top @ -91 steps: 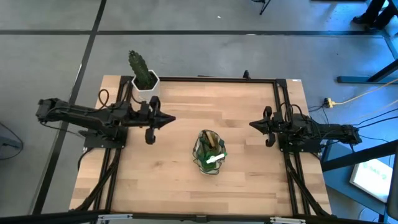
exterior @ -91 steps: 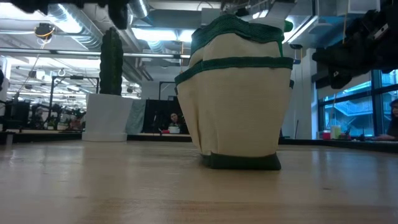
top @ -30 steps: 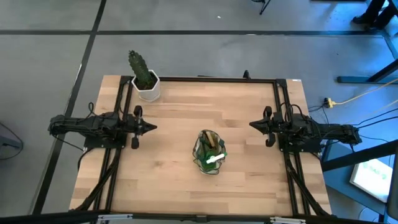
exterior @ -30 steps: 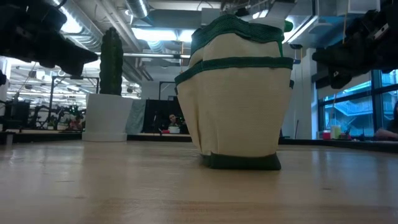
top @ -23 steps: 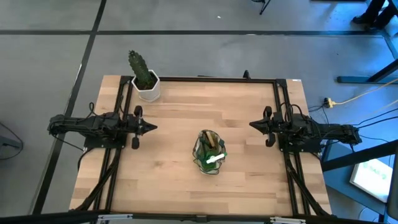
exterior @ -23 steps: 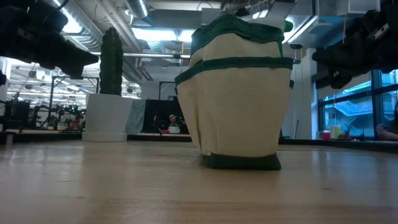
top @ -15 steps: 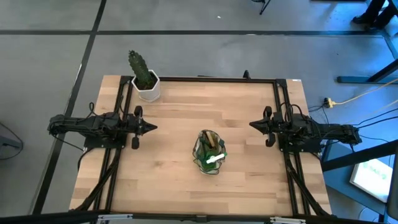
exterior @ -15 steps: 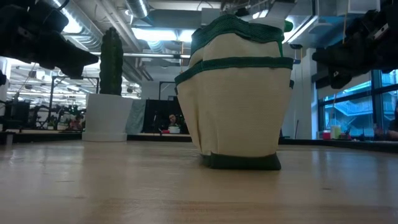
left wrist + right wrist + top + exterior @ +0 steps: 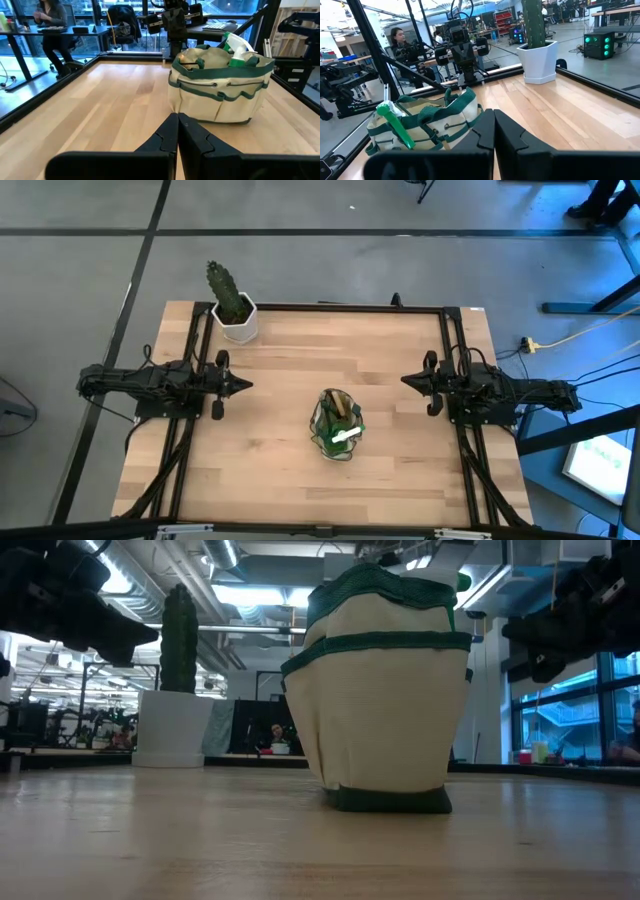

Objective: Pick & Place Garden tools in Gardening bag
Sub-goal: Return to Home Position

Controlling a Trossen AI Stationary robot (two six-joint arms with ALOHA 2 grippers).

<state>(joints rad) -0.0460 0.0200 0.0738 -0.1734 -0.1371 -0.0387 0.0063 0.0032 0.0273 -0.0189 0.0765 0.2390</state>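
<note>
The bag [image 9: 338, 425] stands mid-counter [image 9: 290, 360] with the spray bottle [image 9: 345, 436] poking out; nothing else to pack lies loose. The left pincer [image 9: 245, 385] and right pincer [image 9: 405, 380] hang empty at opposite sides, fingers pressed together. The job looks finished.

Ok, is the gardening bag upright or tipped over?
Upright. In the low view the gardening bag sits flat on its dark base on the table; the left wrist view shows its mouth facing up, spray bottle sticking out.
</note>
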